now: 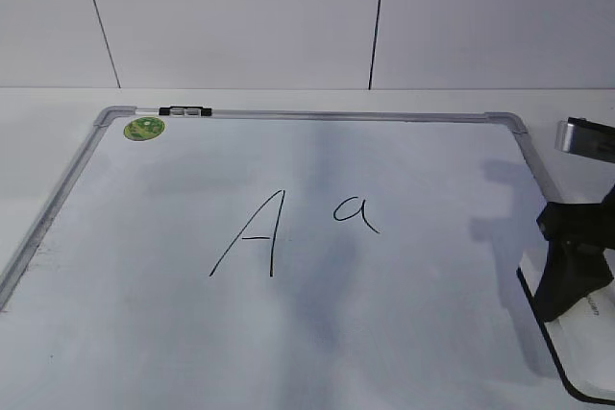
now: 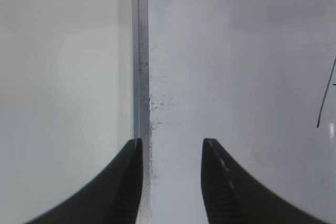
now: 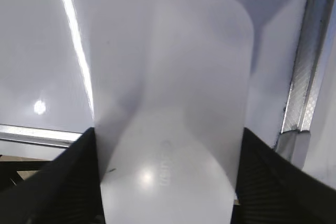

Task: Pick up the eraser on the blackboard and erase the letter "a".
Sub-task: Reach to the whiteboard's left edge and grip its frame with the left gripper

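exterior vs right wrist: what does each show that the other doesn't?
Exterior only: the handwritten black capital "A", the small lowercase "a" and the round green sticker at the board's far left corner.
Right wrist only: both black fingers of the right end effector flanking the eraser's sides.
Both: the white rounded-rectangular plastic eraser and the white dry-erase board's silver metal frame.

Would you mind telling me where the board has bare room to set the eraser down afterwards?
The whiteboard is bare left of the capital "A", below both letters, and between the green sticker and the letter "a". The lower right corner is crowded: the right claw straddles the eraser.
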### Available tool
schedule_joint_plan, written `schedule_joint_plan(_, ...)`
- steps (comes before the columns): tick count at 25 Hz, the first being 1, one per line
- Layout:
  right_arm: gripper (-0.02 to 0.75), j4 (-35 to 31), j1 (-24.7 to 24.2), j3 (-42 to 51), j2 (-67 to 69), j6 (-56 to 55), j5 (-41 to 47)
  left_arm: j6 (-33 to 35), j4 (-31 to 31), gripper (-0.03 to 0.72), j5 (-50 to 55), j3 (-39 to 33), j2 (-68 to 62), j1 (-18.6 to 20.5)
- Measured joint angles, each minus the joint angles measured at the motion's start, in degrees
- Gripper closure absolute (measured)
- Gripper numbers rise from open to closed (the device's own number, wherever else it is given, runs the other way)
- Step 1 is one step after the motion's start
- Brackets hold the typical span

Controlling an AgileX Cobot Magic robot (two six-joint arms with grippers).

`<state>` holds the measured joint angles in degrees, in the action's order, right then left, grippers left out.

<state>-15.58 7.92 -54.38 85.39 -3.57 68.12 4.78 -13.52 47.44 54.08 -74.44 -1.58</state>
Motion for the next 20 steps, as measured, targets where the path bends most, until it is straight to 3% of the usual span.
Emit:
schedule_joint_plan(9,0.179,-0.1,0.0,0.0,0.0,1.1,0.0,-0.9,2.3,0.4,3.6,10.6,-17.7,0.0)
schedule_joint_plan(20,0.179,-0.1,0.0,0.0,0.0,1.6,0.2,-4.8,6.1,0.4,5.3,13.8,-29.3,0.0)
